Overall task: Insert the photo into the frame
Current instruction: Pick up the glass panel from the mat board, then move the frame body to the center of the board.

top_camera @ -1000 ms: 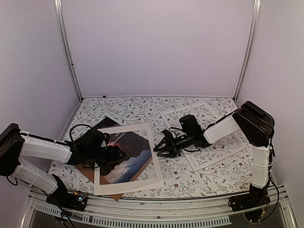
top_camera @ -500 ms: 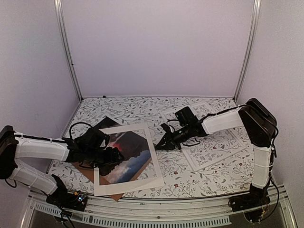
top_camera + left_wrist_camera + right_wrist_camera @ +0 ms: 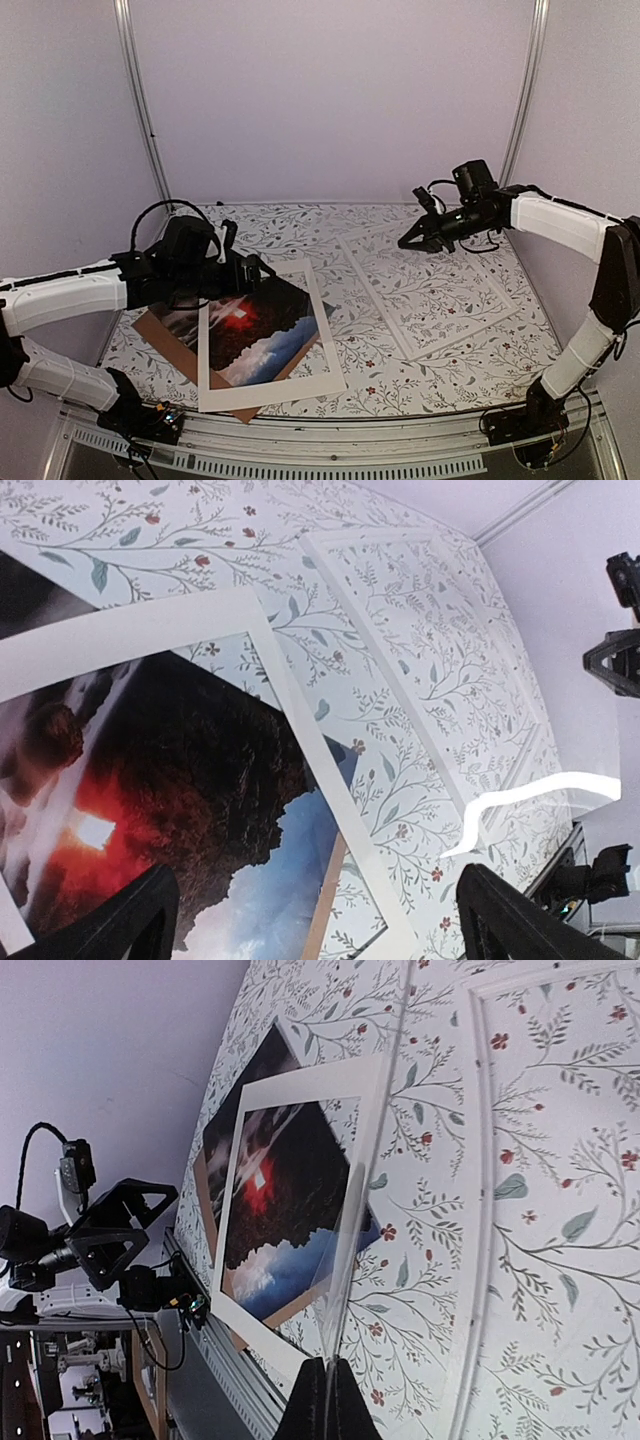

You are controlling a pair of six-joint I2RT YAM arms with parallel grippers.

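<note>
Floral-print counter (image 3: pixel 290 225) carries the glossy rectangular dark-landscape photo (image 3: pixel 255 335), likely light, floppy and smudge-prone, best pinched at a bare edge, lower left under a flat white window mat (image 3: pixel 325 375), as the left claw (image 3: pixel 248 270) hovers spread and the right claw (image 3: pixel 408 242) pinches a clear sheet (image 3: pixel 345 1260).

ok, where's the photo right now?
Top view, front-left: the photo lies skewed under the white mat and on the backing board, left of the frame.
</note>
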